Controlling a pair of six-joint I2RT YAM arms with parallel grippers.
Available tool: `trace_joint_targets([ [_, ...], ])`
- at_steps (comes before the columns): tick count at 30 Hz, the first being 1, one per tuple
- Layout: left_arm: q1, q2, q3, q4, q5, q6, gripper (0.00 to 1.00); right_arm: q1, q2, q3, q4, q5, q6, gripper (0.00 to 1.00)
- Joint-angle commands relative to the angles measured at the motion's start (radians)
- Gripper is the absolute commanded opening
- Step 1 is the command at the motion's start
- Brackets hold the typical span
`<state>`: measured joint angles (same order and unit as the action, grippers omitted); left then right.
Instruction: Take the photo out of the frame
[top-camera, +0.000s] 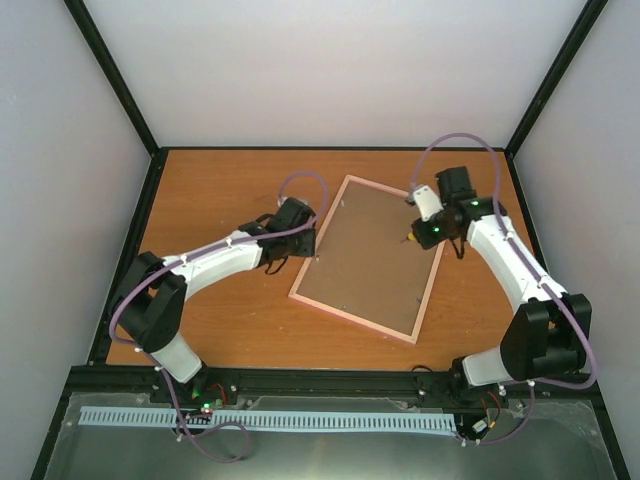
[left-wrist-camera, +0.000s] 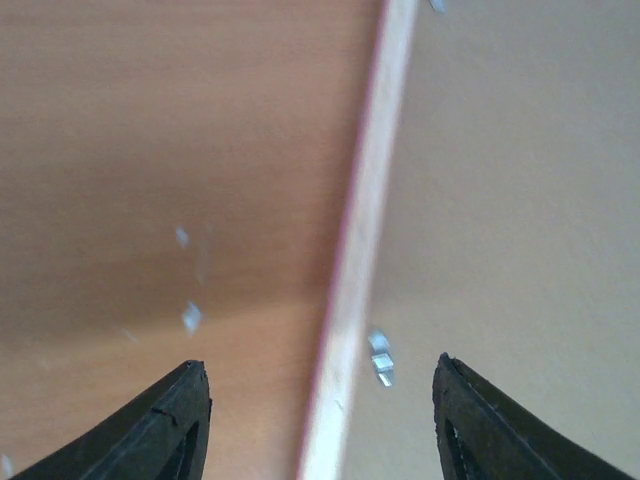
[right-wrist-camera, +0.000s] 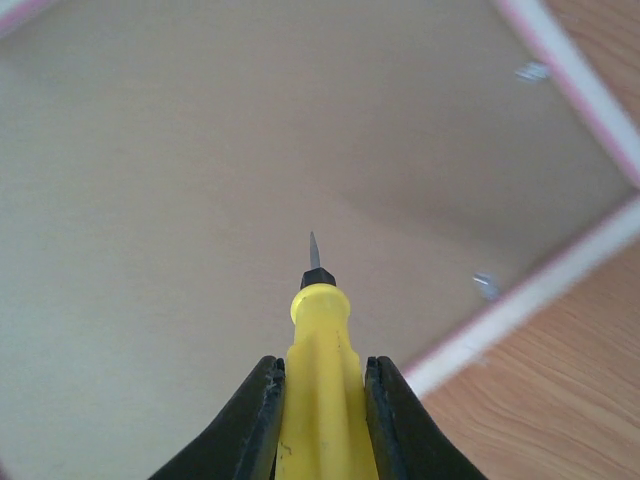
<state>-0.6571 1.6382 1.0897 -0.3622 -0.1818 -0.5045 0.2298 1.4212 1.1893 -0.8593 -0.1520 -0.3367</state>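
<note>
White walls enclose an orange-brown table. Your frame lies face down at its middle, a thin pink edge around a plain brown board. The photo is out of sight, presumably under that board. Small metal tabs along the inner edge pin the board in. Your left gripper hovers at the frame's left edge, jaws well apart astride the pink strip, holding nothing. Your right gripper is clamped on a yellow screwdriver, blade over the board near the frame's right side; whether the tip touches is unclear. You appear to be at the tab-loosening step. Next, slide the blade under a tab and lever it back while the left gripper steadies the frame.
</note>
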Motion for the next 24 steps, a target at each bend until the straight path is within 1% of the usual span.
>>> trace_joint_targets([
  [1, -0.121, -0.041, -0.018, -0.178, 0.022, -0.145, 0.61, -0.167, 0.027, 0.052, 0.045, -0.02, -0.114, 0.03],
  [3, -0.166, -0.045, -0.042, -0.208, 0.054, -0.252, 0.62, -0.241, 0.073, 0.102, 0.049, -0.037, -0.136, 0.03],
  [5, -0.208, -0.054, -0.056, -0.28, 0.041, -0.396, 0.62, -0.286, 0.116, 0.164, 0.04, -0.063, -0.144, 0.03],
  [8, -0.244, -0.087, -0.084, -0.326, 0.047, -0.575, 0.63, -0.317, 0.151, 0.199, 0.04, -0.092, -0.144, 0.03],
  [10, -0.245, -0.109, -0.114, -0.31, 0.081, -0.646, 0.64, -0.32, 0.161, 0.203, 0.045, -0.106, -0.14, 0.03],
  [12, -0.245, -0.114, -0.132, -0.289, 0.108, -0.679, 0.65, -0.32, 0.166, 0.201, 0.046, -0.127, -0.132, 0.03],
  [16, -0.243, -0.078, -0.141, -0.245, 0.129, -0.692, 0.69, -0.32, 0.177, 0.205, 0.035, -0.168, -0.125, 0.03],
  [19, -0.216, -0.035, -0.145, -0.181, 0.176, -0.676, 0.69, -0.32, 0.168, 0.202, 0.025, -0.181, -0.128, 0.03],
  [24, -0.165, -0.009, -0.162, -0.092, 0.184, -0.69, 0.68, -0.32, 0.127, 0.163, 0.033, -0.174, -0.136, 0.03],
])
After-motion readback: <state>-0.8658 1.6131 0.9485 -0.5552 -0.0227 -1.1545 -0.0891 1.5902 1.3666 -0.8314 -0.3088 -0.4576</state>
